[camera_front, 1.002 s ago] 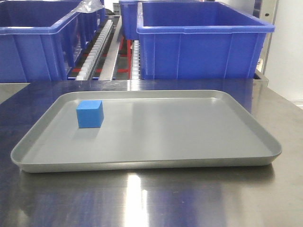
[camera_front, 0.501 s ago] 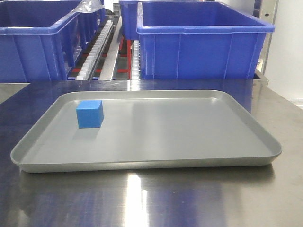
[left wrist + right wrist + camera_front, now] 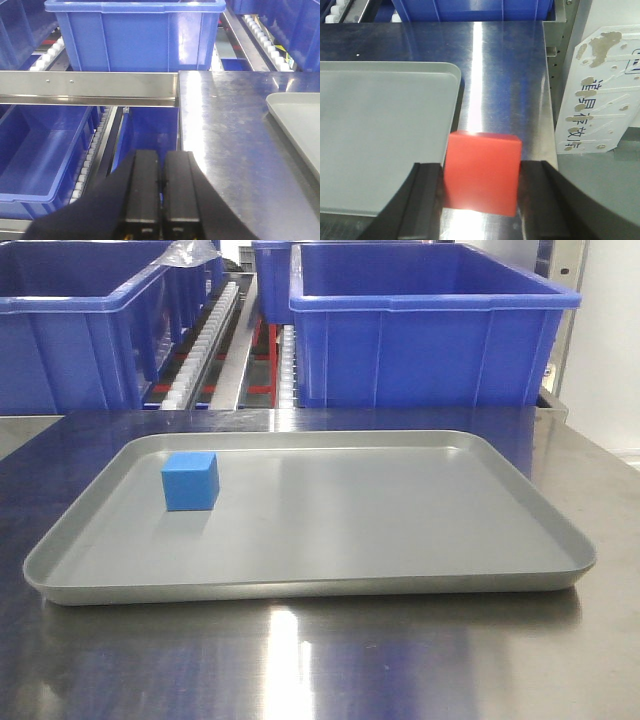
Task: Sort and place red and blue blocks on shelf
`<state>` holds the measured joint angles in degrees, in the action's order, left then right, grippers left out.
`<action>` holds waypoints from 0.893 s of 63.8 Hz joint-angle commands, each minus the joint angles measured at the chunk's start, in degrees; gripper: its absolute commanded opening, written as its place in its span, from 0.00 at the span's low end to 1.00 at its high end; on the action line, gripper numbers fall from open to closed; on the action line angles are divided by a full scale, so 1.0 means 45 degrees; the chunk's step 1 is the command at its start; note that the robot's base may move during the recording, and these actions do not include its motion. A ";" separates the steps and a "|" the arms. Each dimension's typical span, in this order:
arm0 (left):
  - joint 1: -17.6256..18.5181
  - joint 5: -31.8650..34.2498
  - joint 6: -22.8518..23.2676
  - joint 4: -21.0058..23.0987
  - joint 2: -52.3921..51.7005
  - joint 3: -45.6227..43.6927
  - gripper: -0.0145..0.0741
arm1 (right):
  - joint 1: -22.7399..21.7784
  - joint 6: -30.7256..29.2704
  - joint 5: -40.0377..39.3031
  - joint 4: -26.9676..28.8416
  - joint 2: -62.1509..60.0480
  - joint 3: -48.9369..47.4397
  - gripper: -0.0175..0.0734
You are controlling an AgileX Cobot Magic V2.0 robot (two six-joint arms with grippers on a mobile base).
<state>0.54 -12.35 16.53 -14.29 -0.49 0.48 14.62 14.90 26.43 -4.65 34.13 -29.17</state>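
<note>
The blue block (image 3: 190, 481) sits on the grey tray (image 3: 330, 580), in its far left part, with no gripper near it in the front view. In the right wrist view the red block (image 3: 482, 172) is clamped between the fingers of my right gripper (image 3: 481, 186), over the steel tabletop just right of the tray's corner (image 3: 451, 75). The red block is clear of the table. My left gripper (image 3: 160, 167) is shut with nothing in it, beside the table's left edge, facing the shelf's steel rail (image 3: 90, 87) and white rollers (image 3: 205, 340).
Large blue crates (image 3: 430, 335) (image 3: 70, 330) stand on the shelf behind the table. More crates (image 3: 135, 35) (image 3: 35, 155) fill the tiers in the left wrist view. A white labelled panel (image 3: 600, 90) stands off the table's right edge.
</note>
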 commanded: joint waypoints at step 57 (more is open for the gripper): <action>-0.0019 0.0999 0.0121 0.0035 -0.0205 0.0384 0.30 | -0.0064 -0.0004 -0.0500 -0.0083 -0.0017 -0.0356 0.25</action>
<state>0.54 -12.35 16.53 -14.29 -0.49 0.48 14.62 14.90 28.22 -4.65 34.13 -29.17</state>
